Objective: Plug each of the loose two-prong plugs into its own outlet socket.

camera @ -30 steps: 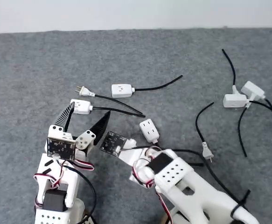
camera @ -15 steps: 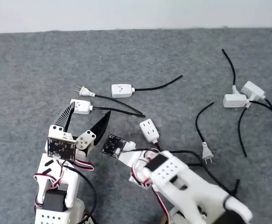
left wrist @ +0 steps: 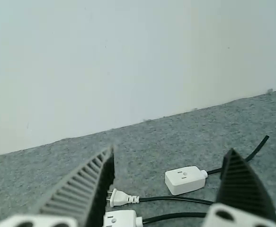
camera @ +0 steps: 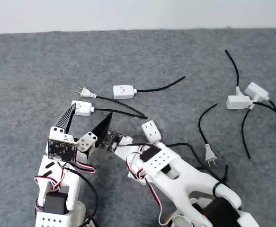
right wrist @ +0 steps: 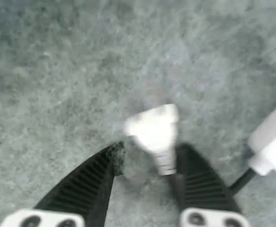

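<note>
- Grey carpet (camera: 29, 61) below a pale wall (left wrist: 128, 56).
- the left gripper (camera: 91, 109) — fingers spread wide, socket (camera: 82, 108) between the tips.
- the right gripper (right wrist: 149, 147) is closing around a white plug (right wrist: 152, 130) — second socket (right wrist: 270, 139) near.

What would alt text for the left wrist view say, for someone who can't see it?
An open gripper, its two black fingers spread wide, frames grey carpet below a plain pale wall. Between them lie a white outlet socket on a black cord, a white two-prong plug, and a second white socket nearer the camera.
</note>
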Robot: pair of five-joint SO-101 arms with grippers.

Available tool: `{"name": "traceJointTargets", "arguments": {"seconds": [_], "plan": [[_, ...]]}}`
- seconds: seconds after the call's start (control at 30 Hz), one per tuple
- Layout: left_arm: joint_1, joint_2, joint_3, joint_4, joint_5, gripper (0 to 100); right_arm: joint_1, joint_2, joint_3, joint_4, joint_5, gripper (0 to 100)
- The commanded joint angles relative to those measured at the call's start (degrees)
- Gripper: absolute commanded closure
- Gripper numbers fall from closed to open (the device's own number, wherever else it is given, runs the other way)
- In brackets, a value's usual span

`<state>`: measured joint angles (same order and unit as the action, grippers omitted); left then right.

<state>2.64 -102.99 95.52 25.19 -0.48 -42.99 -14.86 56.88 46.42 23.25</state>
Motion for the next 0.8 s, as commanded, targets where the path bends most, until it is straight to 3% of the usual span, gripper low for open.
{"name": "traceJointTargets", "arguments": {"seconds": [0.0, 0.5, 0.77], "plan": [[0.0, -0.09, -1.71, -1.49, -0.79, 65, -0.66, 1.54, -1.23, 0.22, -0.09, 96.5], [0.0, -0.09, -1.63, -1.49, -0.79, 65, 0.84, 0.4, -1.32, 2.95, 2.29, 99.1], [0.35, -0.09, -1.54, -1.41, -0.7, 65, 6.46, -16.66, -0.44, 9.89, 2.73, 99.1]]}}
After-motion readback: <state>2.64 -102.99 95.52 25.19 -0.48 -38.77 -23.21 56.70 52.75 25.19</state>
